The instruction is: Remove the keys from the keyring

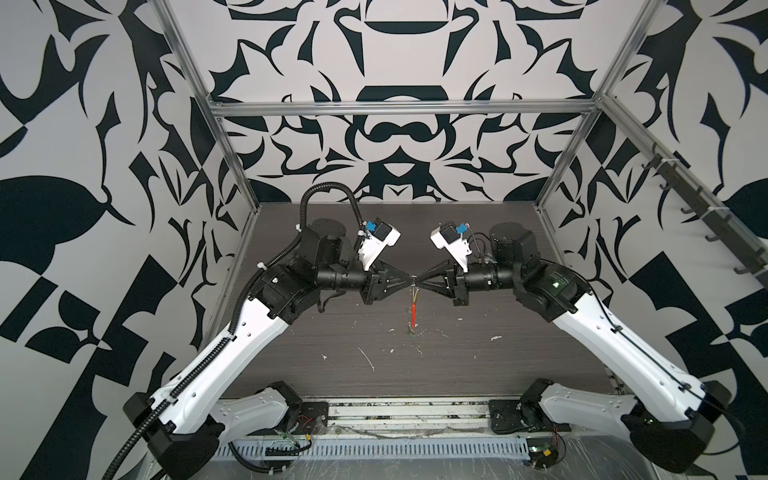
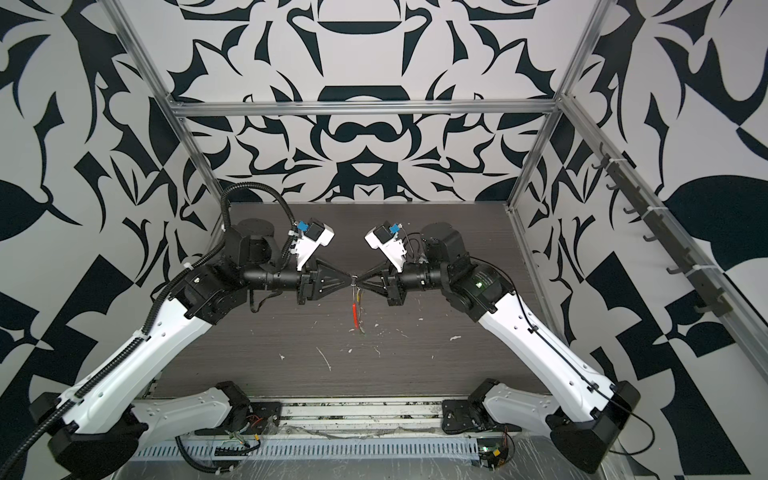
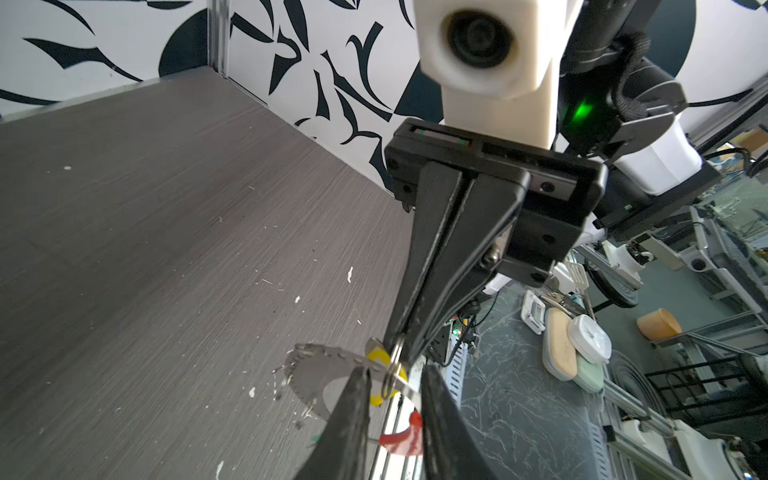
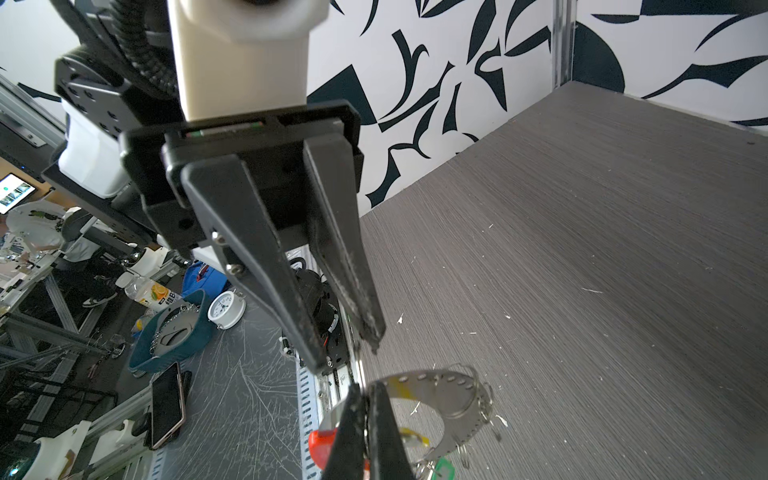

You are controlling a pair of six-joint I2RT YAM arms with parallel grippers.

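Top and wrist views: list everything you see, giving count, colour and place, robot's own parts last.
key ring: 1, grey with a red arc, hanging above mid-table
keys: 2, one yellow, one green, hanging on the key ring
scraps: many, white, scattered on the table
table: 1, dark grey, centre
walls: 3, black-and-white, around the table
arms: 2, white and black, left and right
claws: 2, black, left open, right shut on the key ring
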